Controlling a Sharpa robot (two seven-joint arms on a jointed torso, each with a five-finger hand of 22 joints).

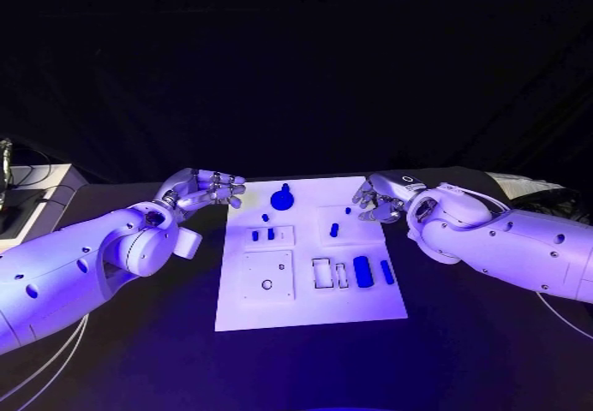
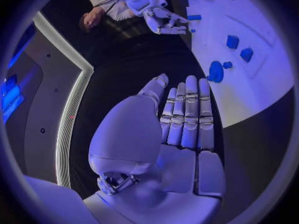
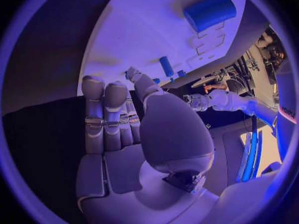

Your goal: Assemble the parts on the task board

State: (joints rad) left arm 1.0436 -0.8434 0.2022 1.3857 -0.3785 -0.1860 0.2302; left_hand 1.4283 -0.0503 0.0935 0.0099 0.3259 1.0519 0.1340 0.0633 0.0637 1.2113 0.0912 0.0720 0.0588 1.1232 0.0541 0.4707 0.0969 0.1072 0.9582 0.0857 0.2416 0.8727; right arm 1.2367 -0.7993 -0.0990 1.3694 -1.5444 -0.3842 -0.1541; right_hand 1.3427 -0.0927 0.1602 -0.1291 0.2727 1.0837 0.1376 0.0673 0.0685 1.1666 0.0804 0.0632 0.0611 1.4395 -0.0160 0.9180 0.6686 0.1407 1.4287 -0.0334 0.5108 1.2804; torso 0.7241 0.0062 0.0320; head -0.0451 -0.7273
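Now two hands (image 1: 210,188) (image 1: 380,199), one task board (image 1: 309,282)

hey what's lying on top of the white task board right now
Small blue parts lie on the task board: a round knobbed part at the far edge, a thick bar nearer. Neither hand covers it.

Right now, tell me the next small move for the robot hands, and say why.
Probably lower the right robot hand onto the small blue peg just in front of it. Both robot hands hover at the far corners of the white board with nothing in them, the left robot hand off the board's edge, and loose blue pieces lie unplaced on the board.
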